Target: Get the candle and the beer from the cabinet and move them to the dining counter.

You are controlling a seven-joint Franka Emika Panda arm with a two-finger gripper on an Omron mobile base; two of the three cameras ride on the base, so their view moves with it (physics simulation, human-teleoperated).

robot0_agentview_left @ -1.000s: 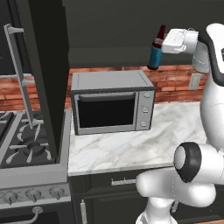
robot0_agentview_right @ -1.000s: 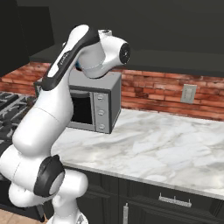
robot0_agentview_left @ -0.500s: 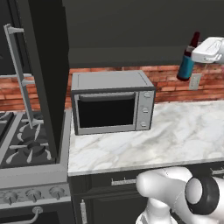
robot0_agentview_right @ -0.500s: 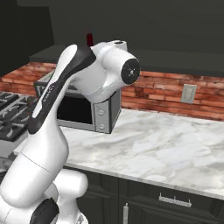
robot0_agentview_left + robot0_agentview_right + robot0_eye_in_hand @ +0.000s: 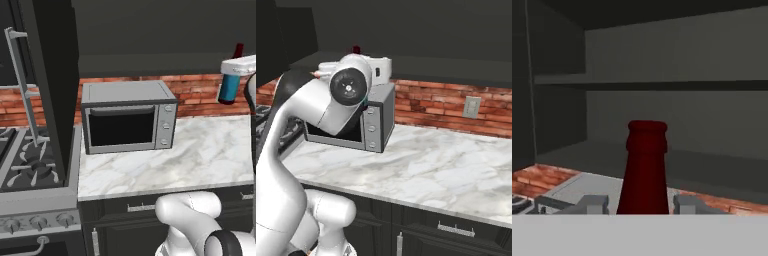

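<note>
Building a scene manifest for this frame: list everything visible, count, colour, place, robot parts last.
beer: 1, dark red-brown with blue label, held in the air over the right of the marble counter
microwave: 1, grey, on the counter by the stove
stove: 1, grey with black grates, left of the counter
marble counter: 1, white-grey
brick backsplash: 1, red
wall outlet: 1, grey, on the brick
cabinet: 1, black, open, above
gripper: 1, shut on the beer

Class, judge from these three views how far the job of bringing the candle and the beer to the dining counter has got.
Done: the beer is out of the cabinet, whose open shelves show behind it in the hand view. In hand: the claw is shut on the beer's neck, holding it in the air above the marble worktop. Left: set the beer on the dining counter.
</note>
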